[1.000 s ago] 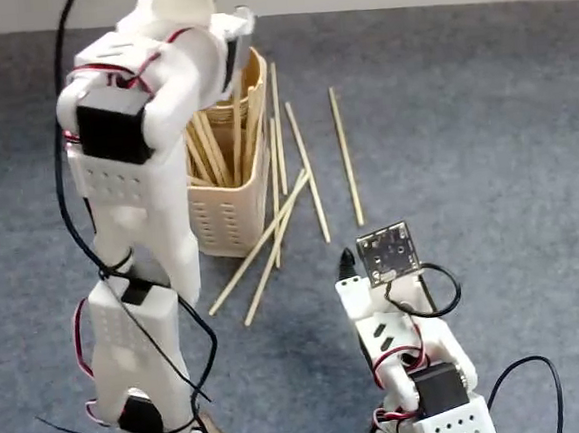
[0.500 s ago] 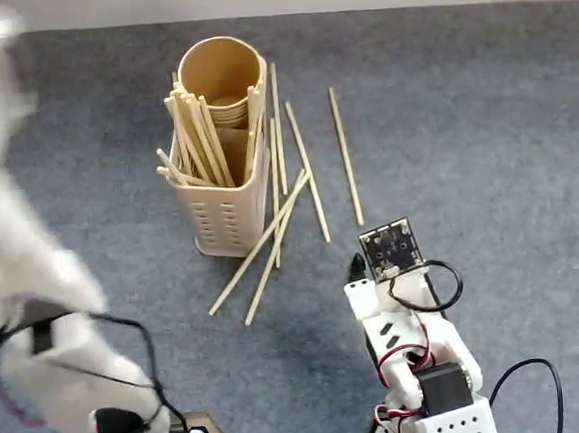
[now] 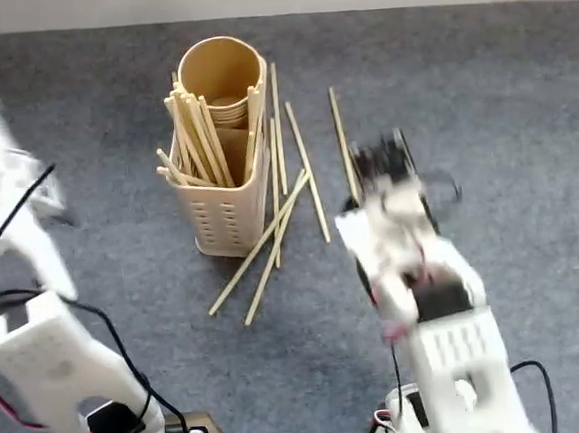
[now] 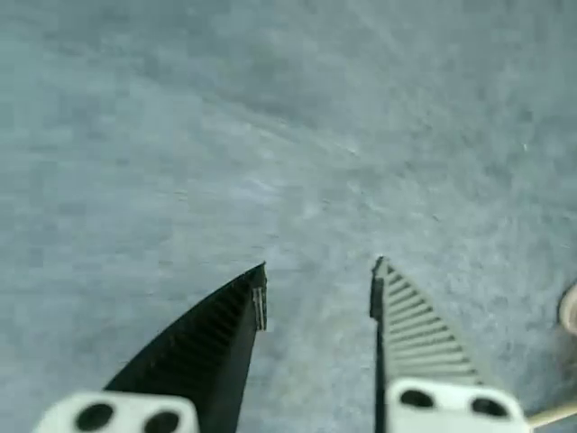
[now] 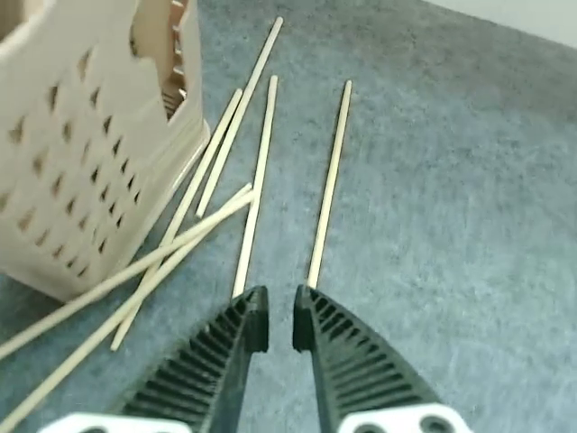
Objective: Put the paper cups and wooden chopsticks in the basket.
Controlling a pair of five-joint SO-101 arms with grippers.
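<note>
Paper cups [image 3: 220, 69], brown and nested, sit inside the cream perforated plastic basket [image 3: 228, 219] in the upper centre-left of the high view; a bunch of pale wooden chopsticks [image 3: 195, 134] stands in there with them; more loose wooden chopsticks [image 3: 290, 191] lie on the grey carpet [image 3: 502, 109] just right of the basket, a couple crossing over another; one lone chopstick [image 3: 344, 142] lies a bit further right; right gripper [image 5: 279, 323] hovers just by that stick's near end, jaws nearly clenched, gripping nothing; left gripper [image 4: 317, 287] is released, spread wide over bare carpet at the far left.
</note>
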